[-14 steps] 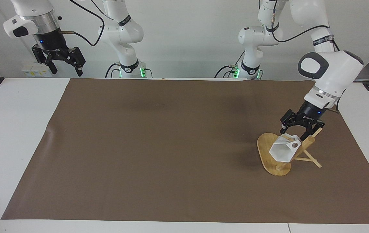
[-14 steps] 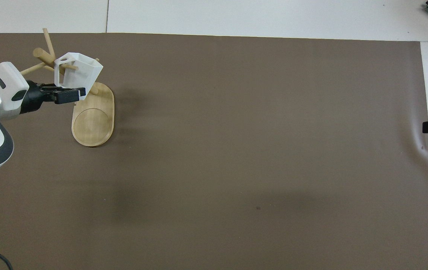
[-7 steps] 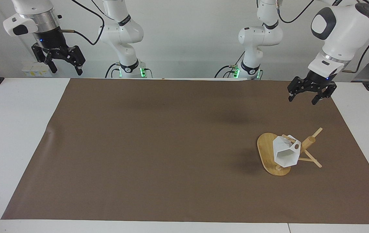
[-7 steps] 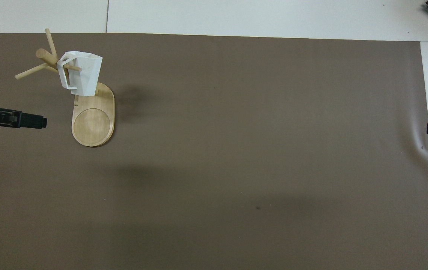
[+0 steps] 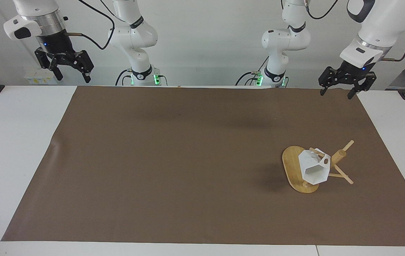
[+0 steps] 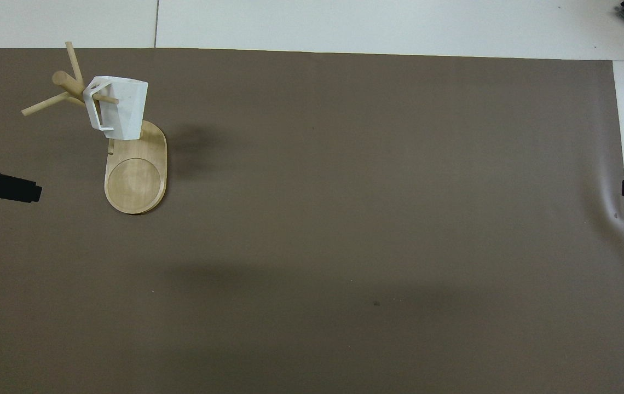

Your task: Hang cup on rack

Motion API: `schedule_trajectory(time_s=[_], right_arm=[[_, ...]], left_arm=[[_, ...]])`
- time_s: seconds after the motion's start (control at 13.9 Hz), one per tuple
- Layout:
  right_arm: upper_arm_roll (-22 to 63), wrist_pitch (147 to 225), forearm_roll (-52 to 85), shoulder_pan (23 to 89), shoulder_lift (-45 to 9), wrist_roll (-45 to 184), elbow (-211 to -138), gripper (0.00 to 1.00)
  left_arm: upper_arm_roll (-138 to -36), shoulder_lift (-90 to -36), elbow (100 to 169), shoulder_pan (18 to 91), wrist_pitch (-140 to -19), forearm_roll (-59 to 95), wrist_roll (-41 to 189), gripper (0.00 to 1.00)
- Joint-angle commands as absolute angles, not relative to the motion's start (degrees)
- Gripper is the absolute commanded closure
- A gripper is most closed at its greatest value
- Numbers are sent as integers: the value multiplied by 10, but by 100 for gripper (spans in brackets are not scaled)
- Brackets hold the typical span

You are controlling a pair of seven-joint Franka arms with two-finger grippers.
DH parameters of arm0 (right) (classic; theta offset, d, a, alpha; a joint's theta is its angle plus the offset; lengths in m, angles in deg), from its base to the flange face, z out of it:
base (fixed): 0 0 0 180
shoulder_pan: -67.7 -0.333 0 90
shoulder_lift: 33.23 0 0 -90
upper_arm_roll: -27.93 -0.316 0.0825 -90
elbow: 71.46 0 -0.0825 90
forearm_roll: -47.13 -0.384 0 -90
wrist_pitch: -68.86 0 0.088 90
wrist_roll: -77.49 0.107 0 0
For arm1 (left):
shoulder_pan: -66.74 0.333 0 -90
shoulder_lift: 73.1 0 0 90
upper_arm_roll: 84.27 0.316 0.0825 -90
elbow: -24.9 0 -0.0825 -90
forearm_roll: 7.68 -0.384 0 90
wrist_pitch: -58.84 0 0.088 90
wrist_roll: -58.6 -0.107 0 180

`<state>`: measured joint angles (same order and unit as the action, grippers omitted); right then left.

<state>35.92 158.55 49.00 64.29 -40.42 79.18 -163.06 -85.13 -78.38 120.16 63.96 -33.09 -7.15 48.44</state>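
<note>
While it hangs by its handle on a peg
cup (image 5: 314, 170): mouth facing sideways
left end effector (image 5: 341, 86): open, empty, backed off higher since earlier
right end effector (image 5: 68, 70): open, empty, waiting

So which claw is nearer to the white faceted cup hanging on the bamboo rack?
Left. The left claw hangs open over the mat's edge at the white faceted cup's end; the right claw waits open at the table's right-arm end.

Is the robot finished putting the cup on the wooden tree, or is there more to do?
It looks finished. The cup hangs by its handle on a peg of the rack, and nothing is touching it. The left claw is open and empty, up in the air over the mat's edge by the robots. The right claw waits, open, up at its own end. Nothing looks left to do.
</note>
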Motion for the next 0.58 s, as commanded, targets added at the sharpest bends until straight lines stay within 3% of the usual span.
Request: schedule_trajectory(time_s=[0.0,0.22,0.5], right_arm=[[358,1585,481,645,-415,782,-1643,0],[358,1585,481,645,-415,782,-1643,0],[359,1585,481,645,-415,782,-1643,0]], left_arm=[[-852,-767,1181,632,-320,-88,494,0],[-851,-730,1137,632,-313,-86,493,0],[-857,-728,1130,629,-318,-82,497,0]])
